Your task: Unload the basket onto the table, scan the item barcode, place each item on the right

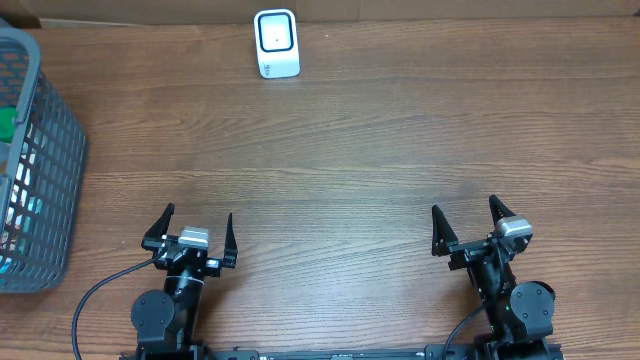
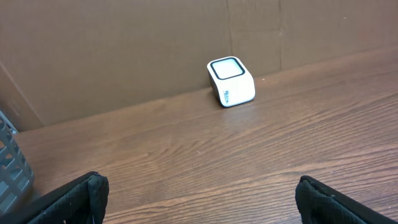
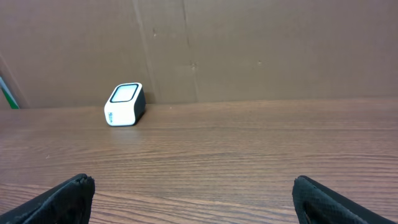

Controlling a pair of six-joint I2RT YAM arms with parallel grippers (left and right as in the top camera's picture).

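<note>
A white scanner (image 1: 276, 43) sits on the brown counter (image 1: 350, 150), at the top of the overhead view, a bit left of the middle. It has a pale window with a dark rim on its face. It stands just in front of a brown cardboard wall (image 3: 249, 50).

A gray basket (image 1: 55, 170) is at the left edge of that view. Green and blue things (image 1: 5, 122) show through its bars, but I cannot tell what they are.

The left arm (image 1: 170, 300) is at the bottom left and the right arm (image 1: 515, 300) is at the bottom right. The left jaws are wide apart and hold nothing. The right jaws are wide apart and hold nothing too. Both are well apart from the scanner and the basket.
</note>
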